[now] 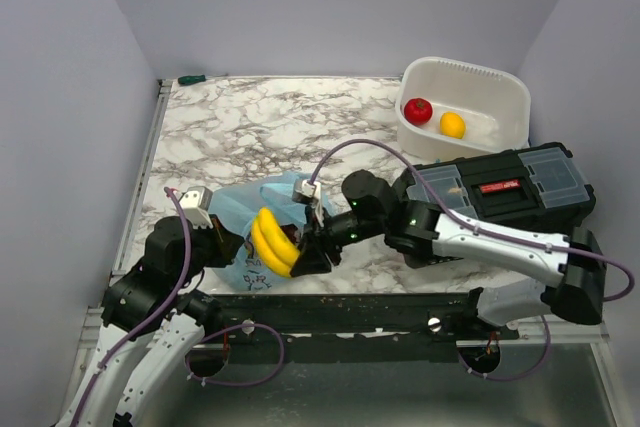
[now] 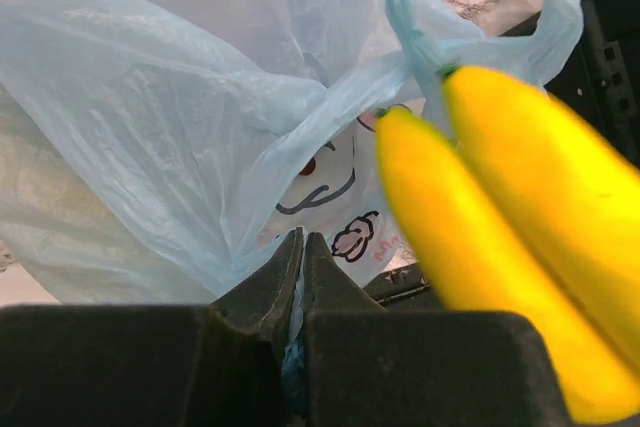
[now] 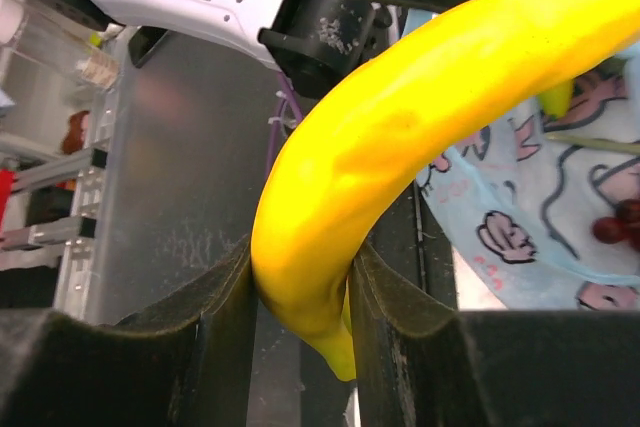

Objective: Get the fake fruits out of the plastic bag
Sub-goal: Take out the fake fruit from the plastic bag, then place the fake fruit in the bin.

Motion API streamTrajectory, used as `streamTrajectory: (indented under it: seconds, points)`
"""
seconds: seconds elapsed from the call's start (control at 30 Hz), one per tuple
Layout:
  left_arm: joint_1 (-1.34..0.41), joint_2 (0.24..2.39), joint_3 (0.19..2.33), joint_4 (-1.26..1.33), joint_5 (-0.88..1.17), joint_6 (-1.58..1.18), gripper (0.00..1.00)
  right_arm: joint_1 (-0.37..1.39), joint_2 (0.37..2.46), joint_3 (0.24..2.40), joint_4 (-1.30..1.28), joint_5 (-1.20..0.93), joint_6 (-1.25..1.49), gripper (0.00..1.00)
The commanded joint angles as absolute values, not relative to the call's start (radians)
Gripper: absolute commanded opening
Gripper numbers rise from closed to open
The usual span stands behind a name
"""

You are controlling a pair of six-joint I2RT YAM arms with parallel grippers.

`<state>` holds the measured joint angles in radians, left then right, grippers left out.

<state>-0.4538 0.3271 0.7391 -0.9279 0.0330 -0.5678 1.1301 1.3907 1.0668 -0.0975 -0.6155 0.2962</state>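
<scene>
1. Setting: a robotics laboratory test cell.
2. Enclosure: a marble-patterned tabletop (image 1: 260, 127) is boxed in on three sides by plain grey walls (image 1: 60, 97).
3. Fixtures: a left arm (image 1: 160, 269) and a right arm (image 1: 500, 242) are bolted to a black rail (image 1: 350, 309) at the near edge. Purple cables (image 1: 350, 143) are routed along both.
4. Props: a black tool case (image 1: 510, 187) with clear-lidded compartments and a white tub (image 1: 500, 97) holding fake fruits (image 1: 418, 110) are set at the right.

I see black joints and white shells on my left arm (image 1: 160, 269) and right arm (image 1: 500, 237), purple cables (image 1: 345, 147) looping off both, a green light (image 1: 411, 215) on the right, and matte black wedge fingers (image 2: 265, 292) on my left gripper (image 2: 302, 247).
</scene>
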Motion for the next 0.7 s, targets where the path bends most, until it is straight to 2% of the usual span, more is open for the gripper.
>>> streamTrajectory:
  seconds: [0.0,0.1,0.2,0.3,0.33,0.5,0.67]
  points:
    - [-0.457,0.336,0.731,-0.919,0.008,-0.575,0.00,1.113,1.283,1.055,-0.241,-0.477,0.166,0.01]
    - [-0.457,0.338,0.730,-0.919,0.008,-0.578,0.00,1.108,1.198,1.052,-0.193,-0.239,0.146,0.01]
    - [-0.457,0.346,0.730,-0.919,0.008,-0.578,0.00,1.106,1.136,1.041,-0.089,0.263,0.169,0.01]
    - [-0.457,0.348,0.730,-0.919,0.008,-0.578,0.00,1.087,1.140,1.057,-0.011,0.671,0.172,0.19]
    - [-0.457,0.344,0.731,-0.919,0.008,-0.580,0.00,1.067,1.150,1.067,0.033,0.758,0.162,0.17]
    - [-0.456,0.336,0.730,-0.919,0.008,-0.581,0.00,0.882,1.242,1.109,0.148,0.821,0.091,0.01]
    - [-0.457,0.324,0.729,-0.916,0.008,-0.580,0.00,0.657,1.372,1.176,0.165,0.793,0.106,0.01]
